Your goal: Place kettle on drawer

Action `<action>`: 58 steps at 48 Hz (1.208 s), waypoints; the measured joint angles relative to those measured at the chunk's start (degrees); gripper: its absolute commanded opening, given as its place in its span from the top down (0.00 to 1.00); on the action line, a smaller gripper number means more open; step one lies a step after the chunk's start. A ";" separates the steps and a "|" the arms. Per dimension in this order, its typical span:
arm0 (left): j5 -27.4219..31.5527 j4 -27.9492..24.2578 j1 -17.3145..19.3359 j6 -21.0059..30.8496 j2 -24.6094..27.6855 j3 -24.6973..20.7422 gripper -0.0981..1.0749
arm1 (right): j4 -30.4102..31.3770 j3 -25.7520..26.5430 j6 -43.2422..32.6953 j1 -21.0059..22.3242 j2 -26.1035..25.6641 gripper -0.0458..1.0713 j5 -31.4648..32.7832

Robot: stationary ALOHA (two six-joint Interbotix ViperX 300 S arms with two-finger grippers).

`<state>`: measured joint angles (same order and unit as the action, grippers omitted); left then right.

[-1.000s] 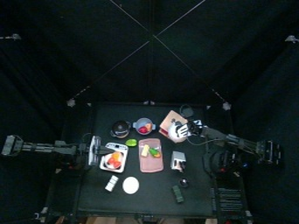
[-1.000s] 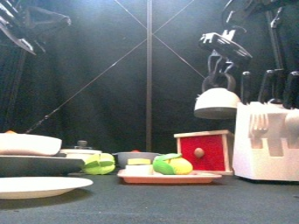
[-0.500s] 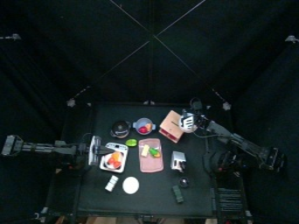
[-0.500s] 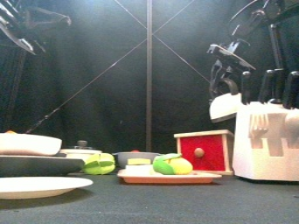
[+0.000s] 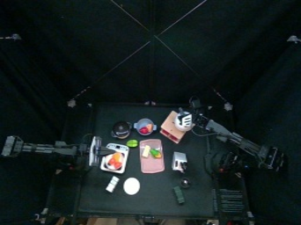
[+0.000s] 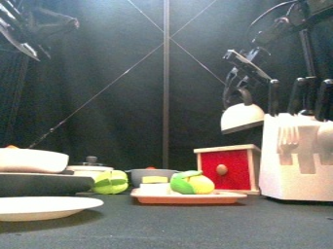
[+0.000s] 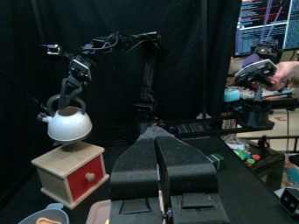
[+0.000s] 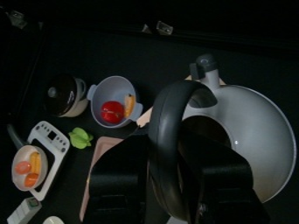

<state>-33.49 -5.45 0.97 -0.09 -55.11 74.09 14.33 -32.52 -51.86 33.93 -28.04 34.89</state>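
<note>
The whitish kettle (image 6: 242, 117) hangs in the air by its dark handle, with my right gripper (image 6: 243, 89) shut on that handle. In the right wrist view the kettle (image 8: 247, 131) fills the right part of the picture and both jaws clamp its black handle arch. It hovers a little above the red-fronted wooden drawer (image 6: 227, 165), whose flat top is bare. From above, the kettle (image 5: 182, 116) overlaps the drawer (image 5: 175, 128) at the table's back right. The left wrist view shows the kettle (image 7: 68, 125) just over the drawer (image 7: 70, 171). My left gripper (image 7: 163, 133) rests shut at the table's left side.
A white knife block (image 6: 297, 156) stands front right, close to the drawer. A pink board with food pieces (image 6: 189, 195) lies mid-table, with a white plate (image 6: 39, 207) front left. A dark pot (image 5: 120, 130) and a bowl (image 5: 144, 126) stand behind. Beyond the curtain, a person's hand (image 7: 263, 74) holds a device.
My right arm has carried the kettle toward the table's back. The left arm has not moved.
</note>
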 measured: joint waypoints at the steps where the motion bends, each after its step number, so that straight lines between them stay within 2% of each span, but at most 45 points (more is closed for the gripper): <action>1: -0.09 0.00 0.00 0.00 0.00 0.00 0.93 | -0.09 0.00 0.09 0.00 0.26 0.42 -0.62; 20: 0.00 0.00 0.09 0.00 0.00 0.09 0.93 | -2.72 -2.29 -0.09 0.26 2.37 0.41 -10.28; 44: 0.00 -0.09 0.09 0.00 0.00 0.09 0.93 | -2.90 -4.92 -0.09 0.62 4.22 0.39 -15.38; 58: 0.00 0.00 0.09 0.00 0.00 0.09 0.93 | -2.81 -4.92 -0.09 1.14 4.92 0.30 -15.82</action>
<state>-33.49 -5.45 1.05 -0.09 -55.11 74.18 11.51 -37.44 -51.94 35.07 -23.12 19.07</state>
